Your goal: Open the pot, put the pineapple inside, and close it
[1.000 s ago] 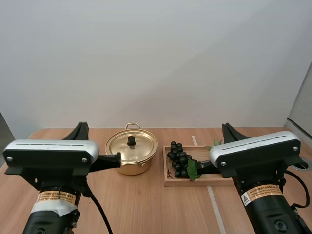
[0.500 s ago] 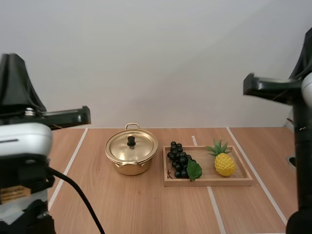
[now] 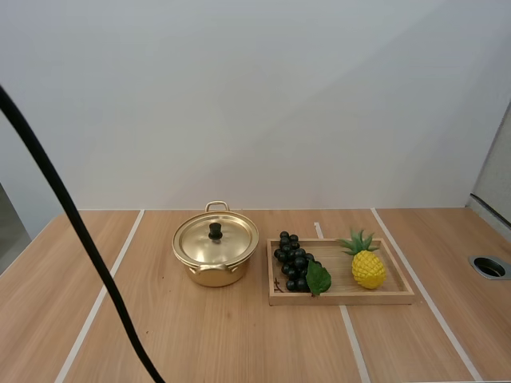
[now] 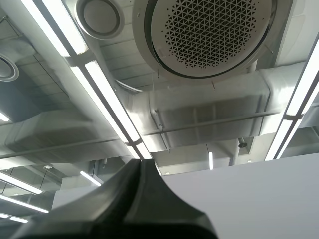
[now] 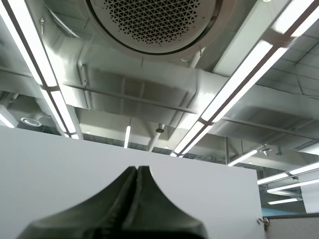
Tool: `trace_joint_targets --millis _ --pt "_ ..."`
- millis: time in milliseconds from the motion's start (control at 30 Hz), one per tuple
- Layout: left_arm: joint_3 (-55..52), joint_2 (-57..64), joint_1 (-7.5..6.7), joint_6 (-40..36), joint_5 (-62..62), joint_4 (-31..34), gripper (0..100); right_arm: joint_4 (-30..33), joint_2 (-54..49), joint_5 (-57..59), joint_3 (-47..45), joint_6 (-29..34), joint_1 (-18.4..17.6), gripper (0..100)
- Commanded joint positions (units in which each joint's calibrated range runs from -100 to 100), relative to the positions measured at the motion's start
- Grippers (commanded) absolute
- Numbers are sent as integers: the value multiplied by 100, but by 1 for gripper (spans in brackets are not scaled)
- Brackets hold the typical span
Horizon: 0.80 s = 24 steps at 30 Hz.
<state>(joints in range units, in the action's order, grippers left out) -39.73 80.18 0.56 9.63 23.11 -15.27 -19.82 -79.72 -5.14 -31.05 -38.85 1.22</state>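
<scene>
left gripper [image 4: 141, 165]: matte black, smooth, closed into one broad wedge, faint ridge down the centre | right gripper [image 5: 137, 170]: dark grey-black wedge, thin seam down its middle, flared base

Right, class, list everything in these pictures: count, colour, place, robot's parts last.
table: one, wood with white lines, under everything
wooden tray: one, pale wood, on table, right of centre
pot: one, gold, left of wooden tray
lid: one, gold with black knob, on the pot
bunch of grapes: one, dark, wooden tray's left end
pineapple: one, yellow, wooden tray's right end
left tool: one, black, shut, pointing up
right tool: one, black, shut, pointing up
</scene>
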Motion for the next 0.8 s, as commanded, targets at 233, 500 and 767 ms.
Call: trace_joint_targets --millis 233,500,767 --pt "2398 -1362 -17 235 -3899 393 0 1876 1612 4721 2121 1358 195 0" --pt "2576 -2027 -17 -2468 -7529 2450 0 4135 2491 8097 2685 3202 195 0" --pt "2576 -2844 -17 -2664 -9767 2582 0 3381 2902 9192 2597 3178 195 0"
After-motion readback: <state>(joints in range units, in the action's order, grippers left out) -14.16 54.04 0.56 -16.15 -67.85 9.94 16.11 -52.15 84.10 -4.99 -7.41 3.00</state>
